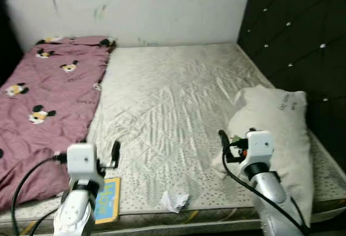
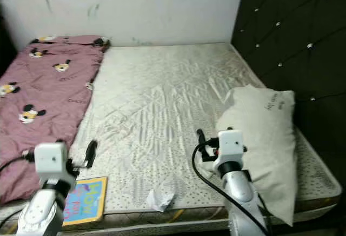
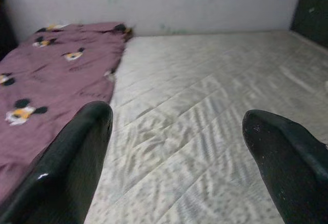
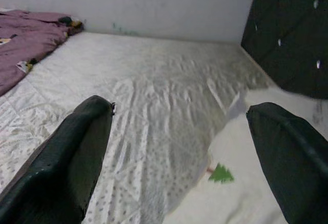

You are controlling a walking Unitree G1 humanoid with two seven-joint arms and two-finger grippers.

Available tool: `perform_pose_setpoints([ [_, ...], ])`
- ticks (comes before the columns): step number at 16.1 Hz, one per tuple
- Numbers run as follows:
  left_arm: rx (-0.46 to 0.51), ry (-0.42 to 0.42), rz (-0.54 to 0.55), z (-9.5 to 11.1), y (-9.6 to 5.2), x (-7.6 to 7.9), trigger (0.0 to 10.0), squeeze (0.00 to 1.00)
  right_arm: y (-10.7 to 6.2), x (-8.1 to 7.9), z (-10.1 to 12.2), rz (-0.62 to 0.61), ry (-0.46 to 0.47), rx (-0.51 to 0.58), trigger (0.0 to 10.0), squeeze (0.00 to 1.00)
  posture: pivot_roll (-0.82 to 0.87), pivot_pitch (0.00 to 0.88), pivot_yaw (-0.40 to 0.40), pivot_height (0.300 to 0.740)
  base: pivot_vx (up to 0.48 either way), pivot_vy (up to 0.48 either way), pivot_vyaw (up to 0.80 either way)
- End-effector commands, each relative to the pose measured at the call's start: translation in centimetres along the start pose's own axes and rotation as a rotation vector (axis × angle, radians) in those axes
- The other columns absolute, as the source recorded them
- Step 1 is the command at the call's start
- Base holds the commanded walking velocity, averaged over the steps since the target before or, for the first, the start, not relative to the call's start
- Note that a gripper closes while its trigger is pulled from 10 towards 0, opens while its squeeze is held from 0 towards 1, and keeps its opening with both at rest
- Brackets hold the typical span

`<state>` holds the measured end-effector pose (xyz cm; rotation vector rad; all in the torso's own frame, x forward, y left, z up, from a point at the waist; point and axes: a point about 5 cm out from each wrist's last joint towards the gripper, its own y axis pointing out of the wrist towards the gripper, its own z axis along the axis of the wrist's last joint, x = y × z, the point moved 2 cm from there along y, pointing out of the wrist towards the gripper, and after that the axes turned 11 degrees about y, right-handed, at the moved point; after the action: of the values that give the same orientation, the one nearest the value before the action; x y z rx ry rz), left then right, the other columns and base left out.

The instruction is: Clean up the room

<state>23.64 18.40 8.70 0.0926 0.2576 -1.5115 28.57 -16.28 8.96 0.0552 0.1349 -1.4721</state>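
Note:
A bed with a pale quilted mattress [image 1: 173, 101] lies before me. A crumpled white paper [image 1: 175, 200] rests near its front edge, between my arms. A colourful children's book [image 1: 107, 201] lies flat at the front left, right beside my left arm. A white pillow [image 1: 281, 139] sits at the right by the headboard. My left gripper [image 3: 177, 147] hovers open above the mattress near the book. My right gripper [image 4: 179, 142] is open too, high over the mattress at the pillow's left edge [image 4: 241, 183].
A mauve blanket [image 1: 48, 101] with cartoon mouse prints covers the bed's left side. A dark tufted headboard [image 1: 303, 36] rises on the right. A scuffed white wall [image 1: 135, 9] stands behind the bed. The middle of the mattress is bare.

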Motion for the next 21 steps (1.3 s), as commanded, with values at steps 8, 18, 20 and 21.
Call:
perform_pose_setpoints([
  [8, 0.078, 0.020, -0.027, 1.7, 0.3, 0.4, 10.0, 0.00, 1.2, -1.6, 2.5, 0.101, 0.034, 0.051, 10.0, 0.00, 0.02, 0.000, -0.027, 0.740, 0.000, 0.000, 0.00],
  [18, 0.068, 0.004, -0.026, 2.3, 0.4, 0.5, 10.0, 0.00, 1.4, -1.3, 2.0, 0.079, 0.028, 0.003, 10.0, 0.00, 0.04, 0.000, -0.033, 0.740, 0.000, 0.000, 0.00],
  [20, 0.076, 0.014, -0.041, 2.6, 0.5, 0.8, 10.0, 0.00, 0.9, -1.3, 1.8, 0.089, 0.025, -0.014, 10.0, 0.00, 0.04, 0.000, -0.040, 0.740, 0.000, 0.000, 0.00],
  [21, 0.078, 0.017, -0.040, 2.7, 0.5, 0.8, 10.0, 0.00, 0.5, -1.3, 1.6, 0.094, 0.033, -0.027, 10.0, 0.00, 0.03, 0.000, -0.041, 0.740, 0.000, 0.000, 0.00],
])
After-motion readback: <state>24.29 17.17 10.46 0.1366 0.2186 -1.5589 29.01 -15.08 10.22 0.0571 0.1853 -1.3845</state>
